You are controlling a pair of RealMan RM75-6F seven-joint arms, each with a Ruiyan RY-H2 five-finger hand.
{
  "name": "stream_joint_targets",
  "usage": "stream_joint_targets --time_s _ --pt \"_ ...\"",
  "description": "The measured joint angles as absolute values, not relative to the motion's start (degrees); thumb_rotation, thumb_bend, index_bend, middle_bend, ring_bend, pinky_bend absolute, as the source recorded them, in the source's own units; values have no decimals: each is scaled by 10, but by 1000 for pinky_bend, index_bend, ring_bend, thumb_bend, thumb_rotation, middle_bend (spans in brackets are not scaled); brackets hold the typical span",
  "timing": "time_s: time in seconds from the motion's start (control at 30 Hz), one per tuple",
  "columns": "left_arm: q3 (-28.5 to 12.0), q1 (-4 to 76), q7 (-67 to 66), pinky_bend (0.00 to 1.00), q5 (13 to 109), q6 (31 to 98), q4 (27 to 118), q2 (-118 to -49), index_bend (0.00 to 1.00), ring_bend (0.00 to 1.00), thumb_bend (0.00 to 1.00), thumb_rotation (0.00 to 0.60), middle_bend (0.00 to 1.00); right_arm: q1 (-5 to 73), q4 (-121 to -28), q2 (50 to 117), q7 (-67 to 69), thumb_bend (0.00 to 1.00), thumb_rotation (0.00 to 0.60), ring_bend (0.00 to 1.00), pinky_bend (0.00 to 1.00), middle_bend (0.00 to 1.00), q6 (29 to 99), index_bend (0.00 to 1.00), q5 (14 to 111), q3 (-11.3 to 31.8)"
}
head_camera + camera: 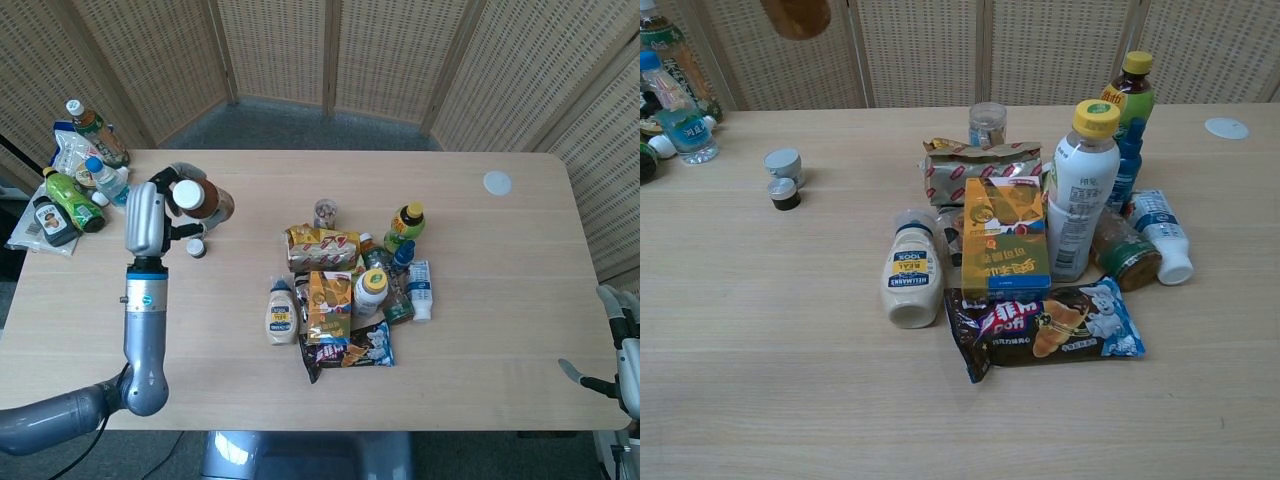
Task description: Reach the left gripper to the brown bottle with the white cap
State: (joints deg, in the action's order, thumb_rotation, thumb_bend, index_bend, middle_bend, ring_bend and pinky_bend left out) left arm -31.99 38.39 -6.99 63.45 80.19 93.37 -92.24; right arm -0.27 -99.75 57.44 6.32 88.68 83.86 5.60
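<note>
The brown bottle with the white cap [203, 200] hangs tilted in the air over the left part of the table, with the fingers of my left hand [150, 216] wrapped around it. In the chest view only the bottle's brown bottom [796, 15] shows at the top edge, and the hand is out of frame. My right hand [612, 358] peeks in at the right edge of the head view, off the table, with its fingers apart and nothing in them.
Two small jars [193, 232] stand just below the held bottle. A pile in the table's middle holds a mayonnaise bottle [912, 281], an orange box [1005, 240], a snack bag [1045, 325] and a yellow-capped white bottle [1081, 187]. Several bottles [75, 185] crowd the far left corner.
</note>
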Motion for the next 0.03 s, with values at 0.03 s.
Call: stream_joint_targets --time_s 0.03 --pt "-320 383 -73 726 632 803 936 -920 727 762 132 600 907 -3 -998 575 63 0 600 0 0 0 887 0 839 56"
